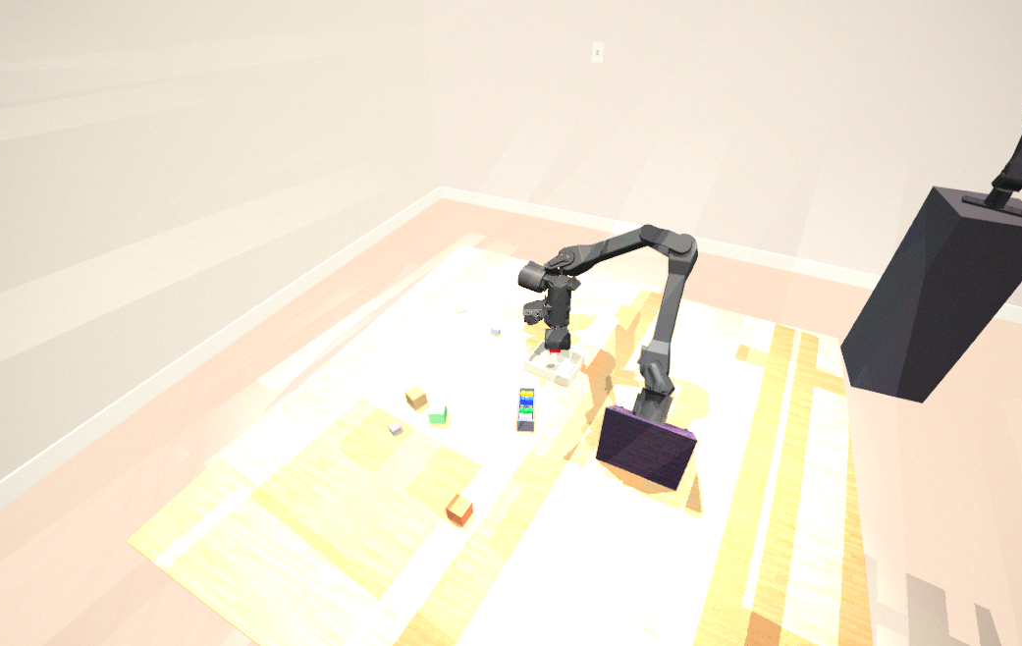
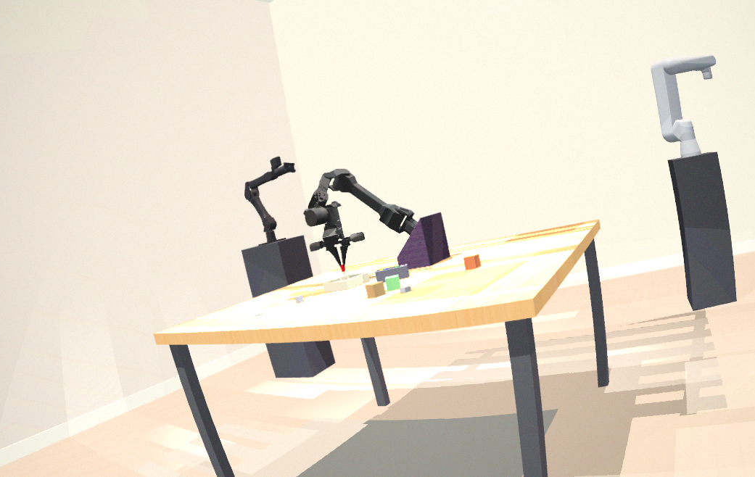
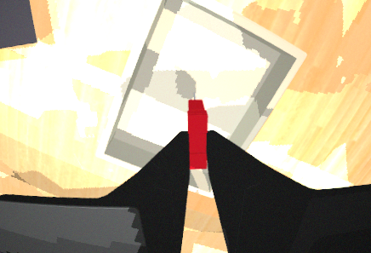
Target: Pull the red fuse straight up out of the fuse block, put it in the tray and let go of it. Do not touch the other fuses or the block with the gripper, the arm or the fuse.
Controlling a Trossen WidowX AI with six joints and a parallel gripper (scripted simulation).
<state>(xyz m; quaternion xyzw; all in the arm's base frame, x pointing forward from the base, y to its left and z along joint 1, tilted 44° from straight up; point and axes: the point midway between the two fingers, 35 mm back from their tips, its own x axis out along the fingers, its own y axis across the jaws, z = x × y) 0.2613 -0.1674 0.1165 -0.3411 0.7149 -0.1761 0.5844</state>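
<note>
The gripper pinches the red fuse upright — directly above the white tray below it — ready for lowering and release.

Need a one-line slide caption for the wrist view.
Gripper shut on the red fuse, held above the pale tray on the table, not yet released.

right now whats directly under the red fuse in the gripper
The tray sits below the red fuse, which the gripper holds over the pale tray floor. The black fingers cover the tray's near edge and the fuse's gripped end.
</note>
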